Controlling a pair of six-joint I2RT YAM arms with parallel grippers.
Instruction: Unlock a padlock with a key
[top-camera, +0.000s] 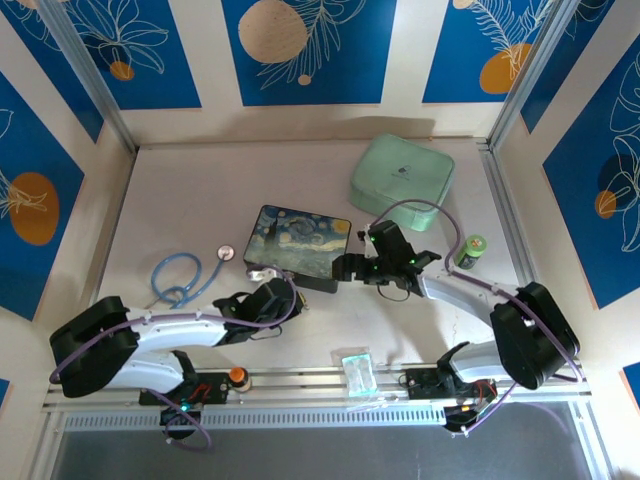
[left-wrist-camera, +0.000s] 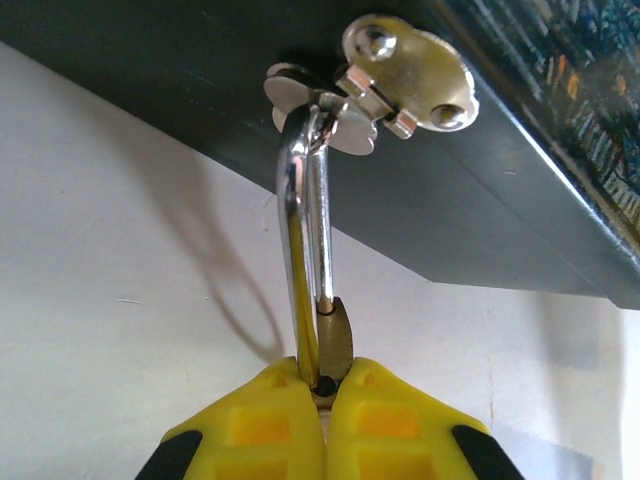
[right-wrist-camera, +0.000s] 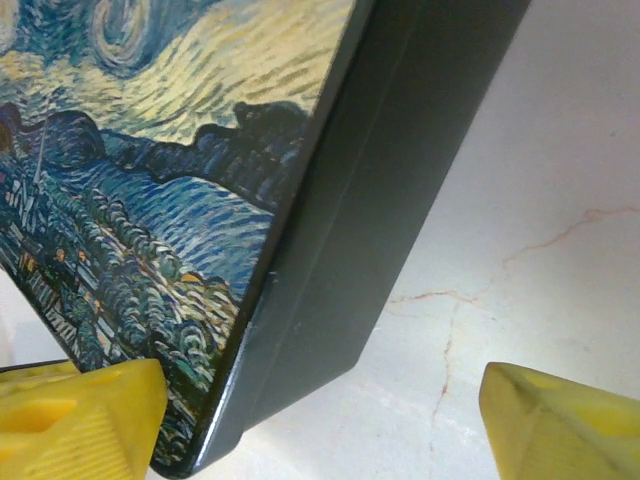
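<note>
box: flat with dark walls, its lid painted with a swirling blue and yellow night sky. It lies lid up on the pale table.
clasp: riveted silver plate on the box's near-left wall, with a small ring standing out from it.
padlock: hangs from the box's clasp. Its thin silver shackle runs through the clasp's ring, and its small brass body sits at the end away from the box wall.
left gripper: at the box's near-left side, pointing at the clasp. Its yellow fingers are pressed together, with the padlock's brass body pinched between their tips.
right gripper: at the box's near-right corner, jaws spread wide and holding nothing. The corner of the box lies between them. One finger is at the lid's edge, and whether it touches cannot be told. The other is over bare table, clear of the box wall.
pouch: mint green, beyond the box to its far right, apart from it.
stethoscope: blue tubing, left of the box, with its round head nearest the box.
bottle: small and green, well to the right of the box, past the right gripper.
packet: clear plastic, on the near side of the box, well apart from it, at the metal rail.
</note>
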